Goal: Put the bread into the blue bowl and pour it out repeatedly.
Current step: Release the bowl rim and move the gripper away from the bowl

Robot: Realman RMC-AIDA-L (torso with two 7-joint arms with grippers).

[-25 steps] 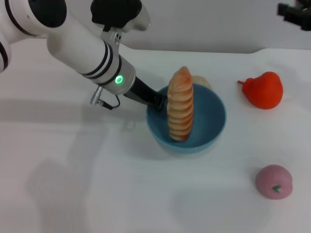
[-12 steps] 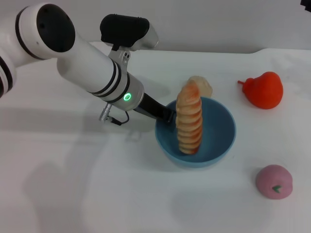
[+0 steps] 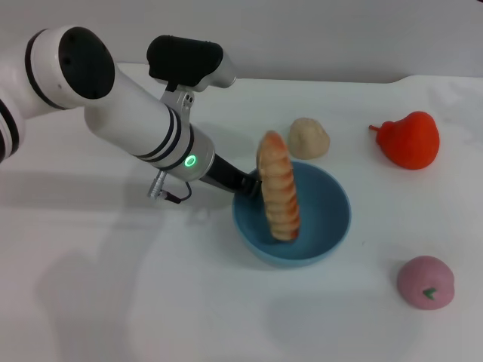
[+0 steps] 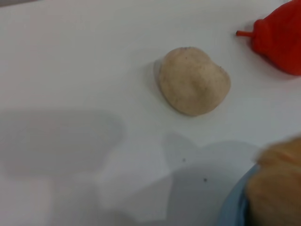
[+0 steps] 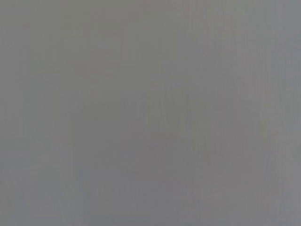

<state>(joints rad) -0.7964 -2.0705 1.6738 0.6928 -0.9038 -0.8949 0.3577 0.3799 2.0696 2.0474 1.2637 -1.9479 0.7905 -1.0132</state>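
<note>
Watching: the left gripper [image 3: 249,183] is hanging onto the near rim of the blue bowl [image 3: 326,230], fingers look pinched on the rim edge, though the bread hides the tips so take that loosely.
What just changed: bowl and arm slide back toward the robot's left compared with half a second ago, and the bowl sits lower and flatter again.
Bread: the bread [image 3: 277,188] stands almost on end inside the bowl, right beside the gripper, bottom end on the bowl floor, top leaning toward the gripper side. It tips a bit differently than a moment ago.
Beige lump: the beige lump [image 4: 194,80] is just beyond the bowl's far rim, now fully uncovered; before, the bread half hid it.
Other stuff: red toy [image 3: 408,139] and pink ball [image 3: 426,281] sit well off on the far side of the bowl, untouched.
My read: bread is in, so letting go of the bowl is the part coming up, nothing has spilled yet.
Right arm: not in sight anywhere.
</note>
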